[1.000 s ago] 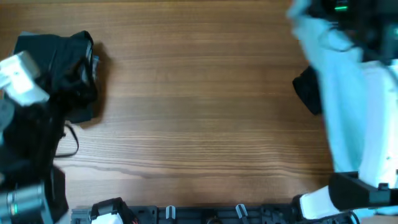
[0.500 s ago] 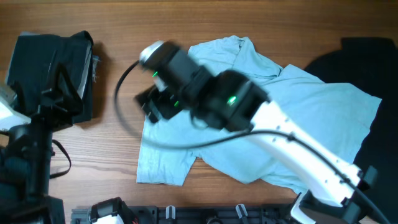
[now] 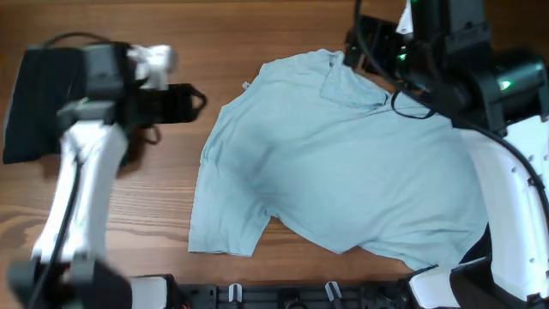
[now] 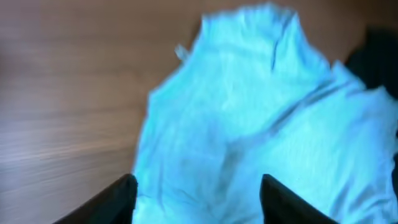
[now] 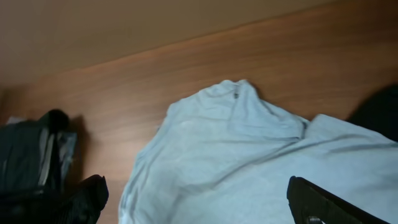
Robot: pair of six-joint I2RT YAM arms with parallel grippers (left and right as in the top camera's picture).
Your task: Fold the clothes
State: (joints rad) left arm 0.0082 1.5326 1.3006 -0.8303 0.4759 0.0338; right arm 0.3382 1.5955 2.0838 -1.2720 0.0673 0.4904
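A pale aqua T-shirt (image 3: 343, 172) lies spread and wrinkled across the middle and right of the table, collar (image 3: 339, 64) toward the left. My left gripper (image 3: 190, 99) hovers just left of the shirt's shoulder, open and holding nothing; in the left wrist view its fingers (image 4: 121, 199) stand apart over the aqua T-shirt (image 4: 249, 112). My right gripper (image 3: 358, 53) sits by a sleeve at the far right, open wide and empty; the right wrist view looks down on the aqua T-shirt (image 5: 249, 155) between its fingers (image 5: 90, 196). A black garment (image 3: 34, 103) lies at far left.
More black fabric (image 5: 379, 112) shows past the aqua shirt's right edge, seen also as a black patch (image 4: 373, 56) in the left wrist view. The black pile (image 5: 25, 162) has a grey lining. Bare wooden table (image 3: 171, 197) lies between the pile and the shirt.
The right arm carried the aqua shirt in from the right, spread it on the table, let go and drew back to the far right. The left arm swung down and right toward the shirt.
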